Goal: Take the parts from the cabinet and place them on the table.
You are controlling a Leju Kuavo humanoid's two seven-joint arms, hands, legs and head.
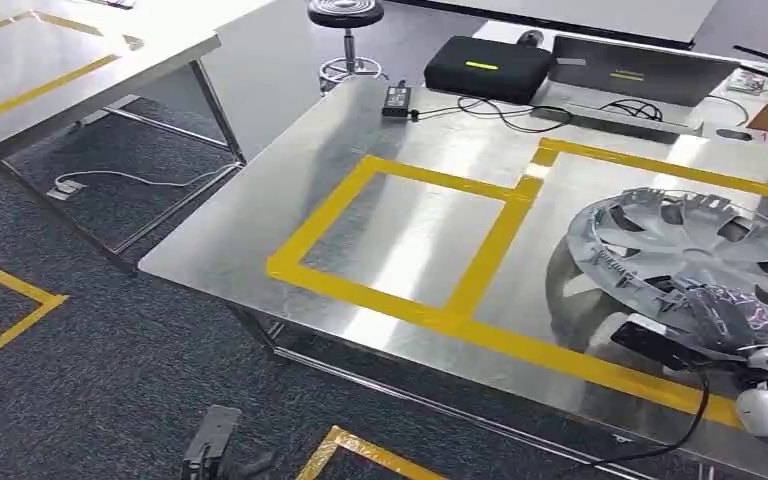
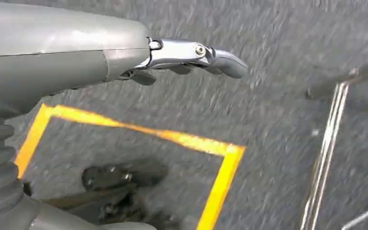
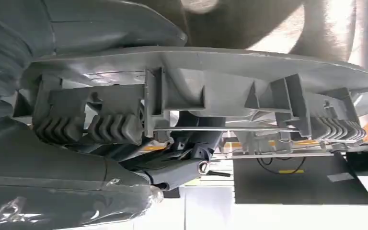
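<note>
Right hand gripped the near rim of the silver hubcap, which sat tilted over the steel table, inside the yellow tape outline

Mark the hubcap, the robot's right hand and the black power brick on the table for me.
hubcap point(image 1: 695, 235): head view, on its silver spoked face.
right robot hand point(image 1: 725, 322): head view, on the hand's back at the hubcap's near rim.
black power brick point(image 1: 397, 98): head view, on its top face.

Steel table, yellow tape outlines (rectangles), black box, laptop
</note>
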